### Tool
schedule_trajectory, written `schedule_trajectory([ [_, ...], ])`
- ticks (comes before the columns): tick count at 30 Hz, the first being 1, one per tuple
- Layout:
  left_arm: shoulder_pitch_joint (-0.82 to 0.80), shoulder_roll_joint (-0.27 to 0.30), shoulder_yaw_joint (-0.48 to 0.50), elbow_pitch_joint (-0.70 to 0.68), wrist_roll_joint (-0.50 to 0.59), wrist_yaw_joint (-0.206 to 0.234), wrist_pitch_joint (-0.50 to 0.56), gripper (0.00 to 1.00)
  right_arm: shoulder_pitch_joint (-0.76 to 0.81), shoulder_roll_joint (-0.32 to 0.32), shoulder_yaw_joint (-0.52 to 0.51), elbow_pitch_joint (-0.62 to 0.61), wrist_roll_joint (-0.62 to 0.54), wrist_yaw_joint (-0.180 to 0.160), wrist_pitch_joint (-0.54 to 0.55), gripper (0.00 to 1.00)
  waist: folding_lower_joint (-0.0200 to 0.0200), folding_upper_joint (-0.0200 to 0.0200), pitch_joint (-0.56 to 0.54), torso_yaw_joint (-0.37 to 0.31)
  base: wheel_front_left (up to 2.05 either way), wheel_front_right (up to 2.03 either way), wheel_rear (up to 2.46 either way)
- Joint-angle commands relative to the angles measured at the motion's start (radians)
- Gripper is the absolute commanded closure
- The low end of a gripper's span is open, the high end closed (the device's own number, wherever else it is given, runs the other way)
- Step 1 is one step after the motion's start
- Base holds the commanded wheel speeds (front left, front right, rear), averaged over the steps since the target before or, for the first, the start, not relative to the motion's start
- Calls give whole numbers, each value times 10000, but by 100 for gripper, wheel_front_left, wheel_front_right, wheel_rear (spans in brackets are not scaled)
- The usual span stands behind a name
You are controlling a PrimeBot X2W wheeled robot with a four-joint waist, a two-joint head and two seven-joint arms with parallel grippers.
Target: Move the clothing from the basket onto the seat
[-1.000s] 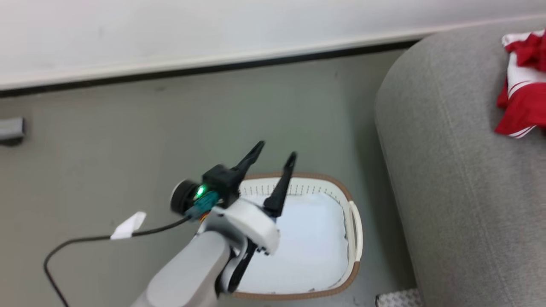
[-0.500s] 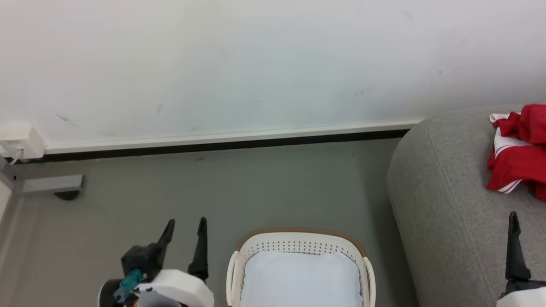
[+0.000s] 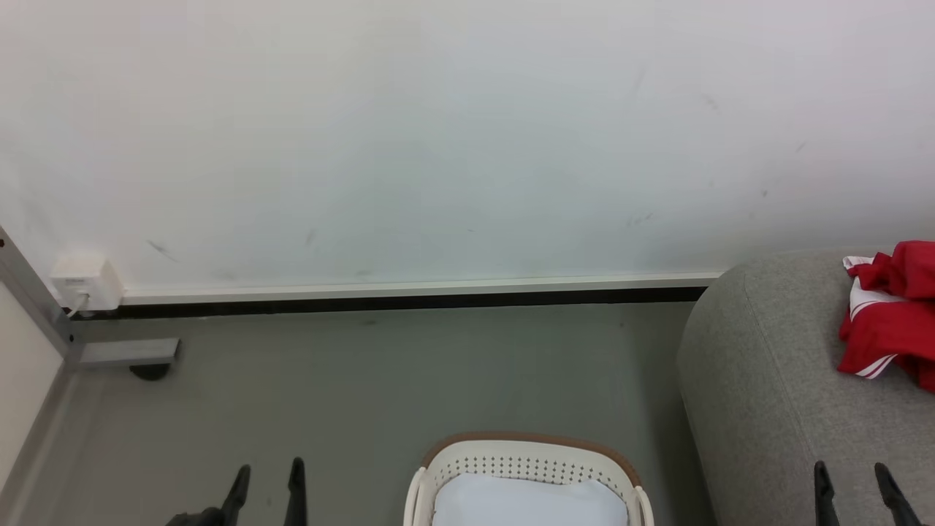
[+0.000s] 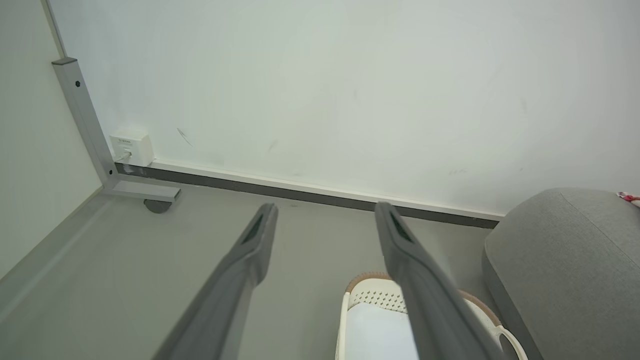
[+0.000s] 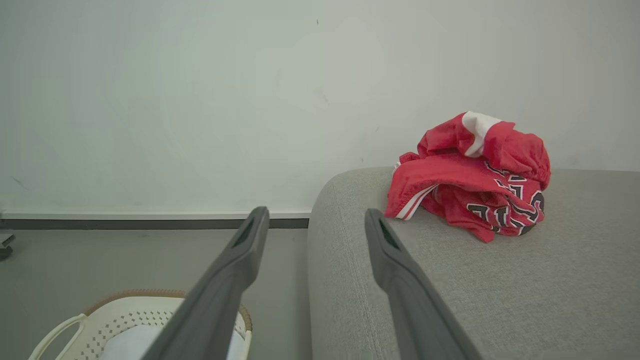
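Right wrist: crumpled clothing point(image 5: 470, 175) on rounded fabric seat point(image 5: 450, 300).

— What moved?
— The left gripper point(image 3: 269, 467). A second ago it hung over the basket point(image 3: 526, 440) with its forearm in sight; now it is drawn back to the lower left, with just its fingers point(image 3: 295, 489) showing.
— And the other?
— The right gripper point(image 3: 849, 471) shows both fingers now, not one. The head camera has tipped up, so there is more wall point(image 3: 438, 146).
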Motion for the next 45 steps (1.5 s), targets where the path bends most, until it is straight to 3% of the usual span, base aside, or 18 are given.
schedule_trajectory([
  [1, 115, -27, 91, 17, 178, -58, -7, 0, 110, -12, 28, 56, 77, -26, 8, 0, 3, 0, -26, -32, 0, 0, 0],
  [9, 219, -365, 803, 18, 886, -731, -7, 0, 64, -15, 453, 354, 291, -26, 8, 0, 3, 0, -109, -65, 0, 0, 0],
  [16, 145, -491, 973, 82, 1223, -1048, -7, 0, -121, -13, 696, 444, 399, -26, 8, 0, 3, 0, -107, -92, 0, 0, 0],
  [34, -5, -534, 760, 161, 1064, -1075, -8, 0, -401, -12, 921, 614, 385, -26, 8, 0, 3, 0, -67, -1, 0, 0, 0],
  [35, 44, -560, 744, 159, 1107, -1079, 1, 100, -332, 8, 931, 580, 346, 0, 0, 100, 3, 0, -66, -1, 0, 0, 0],
  [40, 243, -615, 701, 571, 1059, -1080, 52, 100, -113, 122, 938, 974, 397, 0, 32, 100, 3, 0, -63, 0, 0, 0, 0],
  [45, 102, -614, 871, 590, 143, -1125, 356, 100, -284, 123, 838, 1004, 1356, -1, 353, 100, 3, 0, -41, -4, 0, 0, 0],
])
